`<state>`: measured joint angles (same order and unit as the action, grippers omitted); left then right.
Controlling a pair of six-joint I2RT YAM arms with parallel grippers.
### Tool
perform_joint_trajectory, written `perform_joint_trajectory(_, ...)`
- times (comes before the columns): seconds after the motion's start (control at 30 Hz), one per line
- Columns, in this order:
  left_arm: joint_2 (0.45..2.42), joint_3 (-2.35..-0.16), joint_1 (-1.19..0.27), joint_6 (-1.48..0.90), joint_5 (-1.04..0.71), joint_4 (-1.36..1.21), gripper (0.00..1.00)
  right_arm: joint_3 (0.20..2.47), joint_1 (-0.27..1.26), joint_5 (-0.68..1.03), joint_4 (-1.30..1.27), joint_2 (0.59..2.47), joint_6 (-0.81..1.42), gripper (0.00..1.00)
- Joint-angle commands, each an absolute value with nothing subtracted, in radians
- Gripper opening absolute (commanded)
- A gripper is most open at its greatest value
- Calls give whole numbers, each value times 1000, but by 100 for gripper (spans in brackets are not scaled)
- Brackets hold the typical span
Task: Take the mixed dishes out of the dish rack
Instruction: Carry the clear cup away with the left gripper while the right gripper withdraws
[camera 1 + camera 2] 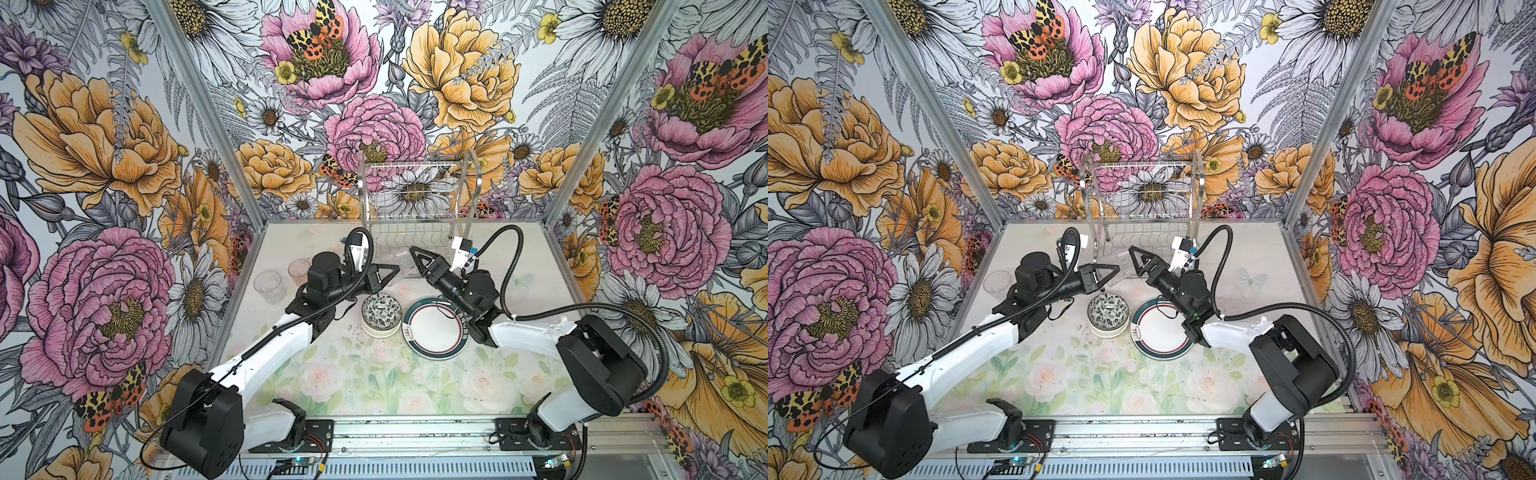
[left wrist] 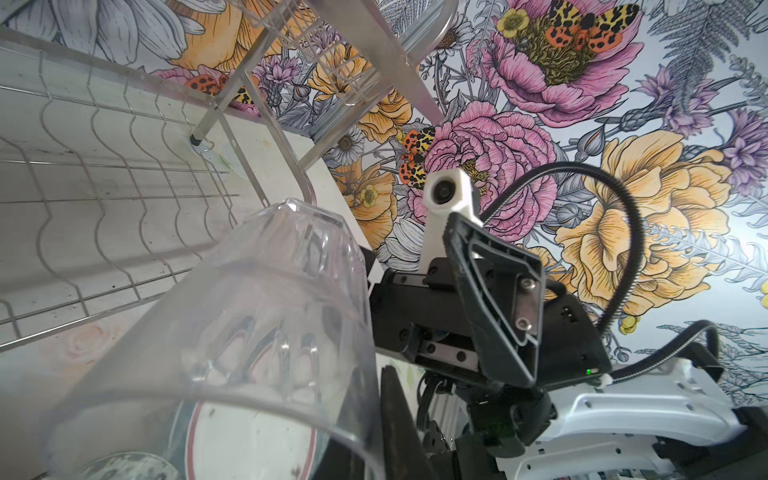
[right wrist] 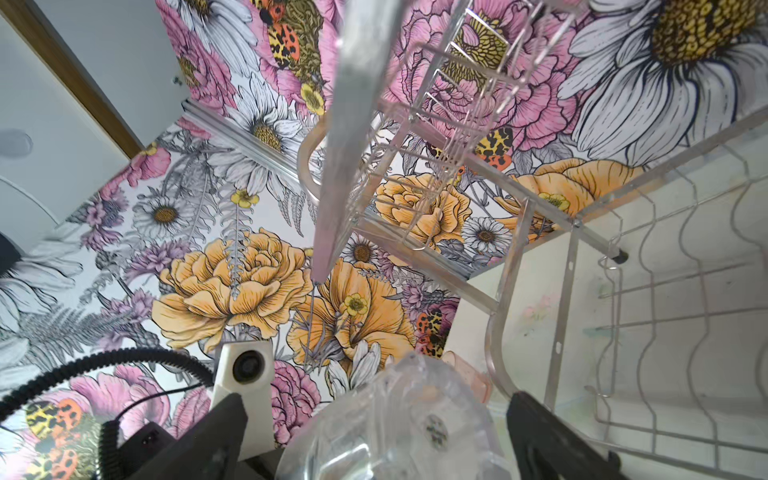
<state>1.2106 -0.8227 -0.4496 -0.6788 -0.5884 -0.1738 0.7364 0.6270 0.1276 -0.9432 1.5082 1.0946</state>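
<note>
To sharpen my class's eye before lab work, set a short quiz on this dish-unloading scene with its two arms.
1. True or false: a plate stands in the dish rack.
2. Which gripper is shut on the clear cup between the arms? A left, B right, C neither.
3. How many cups stand on the table near its left edge in a top view?
Key: 1 false, the rack is bare. 2 A, the left gripper; the right gripper is open around it. 3 two.

Floral tabletop (image 1: 374,382), wire rack (image 1: 415,199) (at back), clear cup (image 1: 270,286), pinkish cup (image 1: 298,270), bowls (image 1: 381,309), plate (image 1: 428,336)
</note>
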Motion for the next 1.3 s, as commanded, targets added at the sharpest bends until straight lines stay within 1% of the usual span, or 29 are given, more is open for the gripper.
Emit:
perform_joint_trajectory(0.0, 1151, -886, -455, -551, -515, -34, 0, 800, 624, 121, -697, 1413, 856, 100)
perform_joint_trajectory(0.2, 1083, -983, -456, -422, -432, 180, 0, 820, 623, 58, -542, 1304, 600, 100)
perform_joint_trajectory(0.4, 1002, -1105, -453, -266, -297, 422, 0, 912, 636, 68, -256, 1251, 318, 100)
perform_joint_trajectory(0.6, 950, -1238, -416, -128, -162, 643, 0, 899, 659, 104, -175, 1212, 137, 100)
perform_joint_trajectory(0.7, 943, -1285, -377, -78, -136, 730, 0, 909, 687, 72, -108, 1207, 48, 100)
perform_joint_trajectory(0.83, 951, -1331, -309, -49, -130, 807, 0, 916, 741, 13, -30, 1213, -65, 100)
perform_joint_trajectory(1.0, 1000, -1387, -230, -47, -164, 891, 0, 889, 808, -30, -36, 1225, -164, 100)
perform_joint_trajectory(1.17, 1087, -1425, -166, -36, -219, 976, 0, 851, 874, -118, -108, 1238, -168, 100)
perform_joint_trajectory(1.27, 1138, -1430, -147, -40, -225, 988, 0, 834, 902, -138, -144, 1248, -151, 100)
